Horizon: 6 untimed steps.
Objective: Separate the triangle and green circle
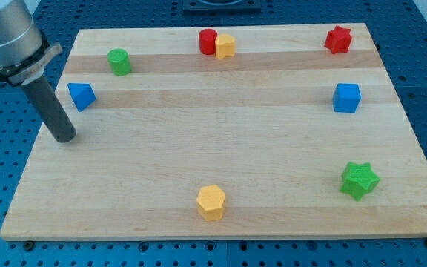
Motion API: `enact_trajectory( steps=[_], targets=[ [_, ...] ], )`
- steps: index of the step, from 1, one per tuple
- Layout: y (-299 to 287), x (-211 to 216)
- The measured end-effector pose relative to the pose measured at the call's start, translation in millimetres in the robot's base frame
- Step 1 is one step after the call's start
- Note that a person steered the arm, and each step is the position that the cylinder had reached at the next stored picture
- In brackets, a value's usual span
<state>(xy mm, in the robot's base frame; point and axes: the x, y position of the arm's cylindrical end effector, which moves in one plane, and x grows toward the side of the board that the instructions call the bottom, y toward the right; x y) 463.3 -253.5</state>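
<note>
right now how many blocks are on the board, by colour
Red: 2, the red cylinder and the red star
Yellow: 2, the yellow block touching the red cylinder and the yellow hexagon
Green: 2, the green cylinder and the green star
Blue: 2, the blue triangle and the blue cube
Total: 8

Smooth pale wooden board [221,156]; matt dark rod [54,111].

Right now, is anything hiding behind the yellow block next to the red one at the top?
Partly. The red cylinder stands just behind and to the left of the yellow block, touching it. The yellow one covers a sliver of its right side. Nothing else shows there, only the wooden board.
</note>
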Motion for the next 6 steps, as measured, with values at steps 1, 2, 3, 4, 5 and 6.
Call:
enact_trajectory(
  steps=[1,2,3,4,5,6],
  targets=[
    [-3,2],
    [-13,-20],
    [-3,-29],
    [18,-50],
    [48,-87],
    [79,-139]
  ],
)
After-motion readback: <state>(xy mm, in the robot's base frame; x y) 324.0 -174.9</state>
